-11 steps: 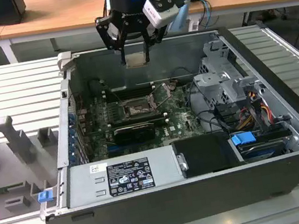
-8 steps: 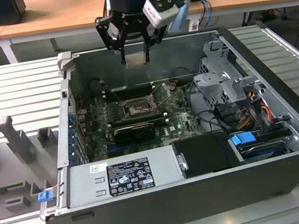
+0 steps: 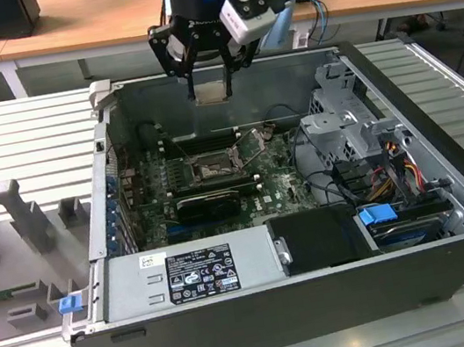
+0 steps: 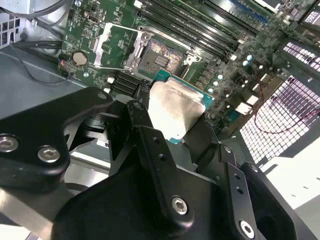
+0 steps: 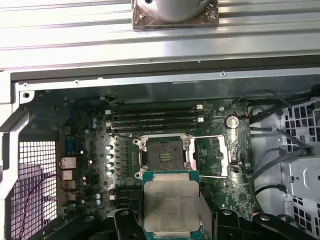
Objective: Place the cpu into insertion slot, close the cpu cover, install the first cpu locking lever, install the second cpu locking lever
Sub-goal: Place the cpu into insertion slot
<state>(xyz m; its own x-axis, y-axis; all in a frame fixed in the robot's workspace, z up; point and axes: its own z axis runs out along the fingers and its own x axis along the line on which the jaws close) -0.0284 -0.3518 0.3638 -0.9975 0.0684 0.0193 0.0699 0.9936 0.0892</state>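
Note:
My gripper (image 3: 209, 77) hangs above the board in the open computer case (image 3: 239, 324), shut on the cpu (image 3: 211, 93), a pale silver square chip with a green rim. In both wrist views the chip (image 5: 171, 205) (image 4: 172, 110) sits between the two black fingers (image 5: 212, 220) (image 4: 142, 122). Below it on the green board lies the insertion slot (image 5: 163, 157) (image 4: 159, 56) (image 3: 211, 170), bare, with its dark centre showing. The cpu cover (image 5: 216, 156) (image 4: 112, 46) is swung open beside the slot. Thin wire levers (image 5: 212, 137) stand raised around it.
Long black memory slots (image 5: 155, 117) run along one side of the socket, and a black card (image 3: 210, 202) lies on the other. A grey power supply (image 3: 191, 274) fills the case's front. A metal drive cage (image 3: 340, 129) with cables is at the exterior view's right.

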